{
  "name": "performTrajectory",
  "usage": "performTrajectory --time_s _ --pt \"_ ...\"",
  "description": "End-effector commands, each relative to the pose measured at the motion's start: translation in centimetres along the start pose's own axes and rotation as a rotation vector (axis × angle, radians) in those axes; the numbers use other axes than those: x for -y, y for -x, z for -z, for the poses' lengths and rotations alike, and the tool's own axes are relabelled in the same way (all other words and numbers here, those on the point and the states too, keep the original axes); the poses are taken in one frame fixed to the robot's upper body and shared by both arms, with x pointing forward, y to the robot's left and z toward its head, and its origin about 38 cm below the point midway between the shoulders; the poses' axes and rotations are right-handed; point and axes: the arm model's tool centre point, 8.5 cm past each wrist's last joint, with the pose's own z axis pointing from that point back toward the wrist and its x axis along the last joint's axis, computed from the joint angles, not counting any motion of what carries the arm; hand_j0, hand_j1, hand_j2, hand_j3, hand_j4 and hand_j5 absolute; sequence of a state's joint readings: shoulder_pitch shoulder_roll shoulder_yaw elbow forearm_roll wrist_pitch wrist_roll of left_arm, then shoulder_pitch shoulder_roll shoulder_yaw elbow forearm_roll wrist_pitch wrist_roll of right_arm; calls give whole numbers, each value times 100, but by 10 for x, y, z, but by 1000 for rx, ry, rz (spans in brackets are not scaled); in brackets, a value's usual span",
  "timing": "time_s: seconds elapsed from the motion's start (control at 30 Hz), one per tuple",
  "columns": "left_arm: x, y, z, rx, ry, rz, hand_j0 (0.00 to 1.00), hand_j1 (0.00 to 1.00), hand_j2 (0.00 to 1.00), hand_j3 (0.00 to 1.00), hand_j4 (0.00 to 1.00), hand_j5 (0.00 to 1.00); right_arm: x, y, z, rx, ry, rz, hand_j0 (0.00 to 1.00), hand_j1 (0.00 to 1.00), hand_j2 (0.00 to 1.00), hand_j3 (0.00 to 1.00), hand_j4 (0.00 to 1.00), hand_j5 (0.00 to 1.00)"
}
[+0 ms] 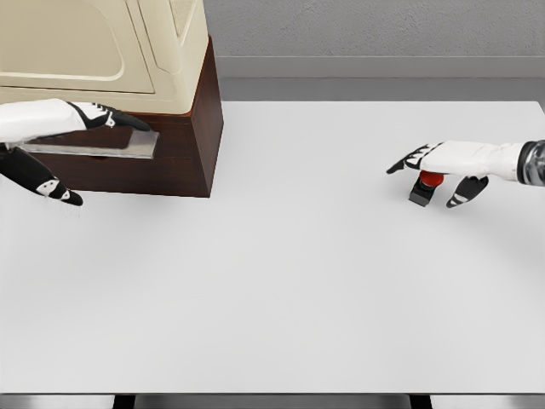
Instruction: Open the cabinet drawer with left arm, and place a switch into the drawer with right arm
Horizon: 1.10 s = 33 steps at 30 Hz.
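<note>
The cabinet point(102, 51) stands at the back left, cream on top with a dark brown drawer point(200, 128) at its base. A grey handle point(94, 146) runs across the drawer front, and the drawer looks closed. My left hand point(109, 162) is at that handle, its fingers point(128, 119) lying over the top and the thumb point(55, 189) hanging below, spread apart. The switch point(428, 184), a black block with a red button, sits on the table at the right. My right hand point(424, 187) hovers over it, open, fingers to its left and thumb to its right.
The white table point(281, 281) reaches from the cabinet to the right edge and ends at a front edge near the bottom of the view. A grey wall runs behind it.
</note>
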<state>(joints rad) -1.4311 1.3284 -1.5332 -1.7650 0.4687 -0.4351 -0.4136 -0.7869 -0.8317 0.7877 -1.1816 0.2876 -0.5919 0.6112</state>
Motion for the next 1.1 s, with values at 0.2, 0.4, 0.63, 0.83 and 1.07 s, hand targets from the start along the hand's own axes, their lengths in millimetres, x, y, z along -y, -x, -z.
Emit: performTrajectory --time_s 0.2,0.4,0.63,0.83,1.07 --pt "0 8 -3 -110 85 -48 100 100 100 100 100 100 -5 6 -2 -11 -4 18 77 77 77 77 77 77" --pt "2 21 1 -222 71 -118 100 100 100 100 100 100 -4 7 -3 -12 -1 18 70 70 70 70 70 70" --pt "6 24 2 -236 73 -128 100 100 100 100 100 100 -2 7 -4 -12 2 14 64 64 64 64 64 64" --pt "11 28 0 -232 52 -156 100 100 100 100 100 100 -2 7 -4 -12 1 16 53 53 53 53 53 53" --pt "9 30 -2 -260 30 -173 100 100 100 100 100 100 -2 7 -4 -11 1 15 50 50 50 50 50 50"
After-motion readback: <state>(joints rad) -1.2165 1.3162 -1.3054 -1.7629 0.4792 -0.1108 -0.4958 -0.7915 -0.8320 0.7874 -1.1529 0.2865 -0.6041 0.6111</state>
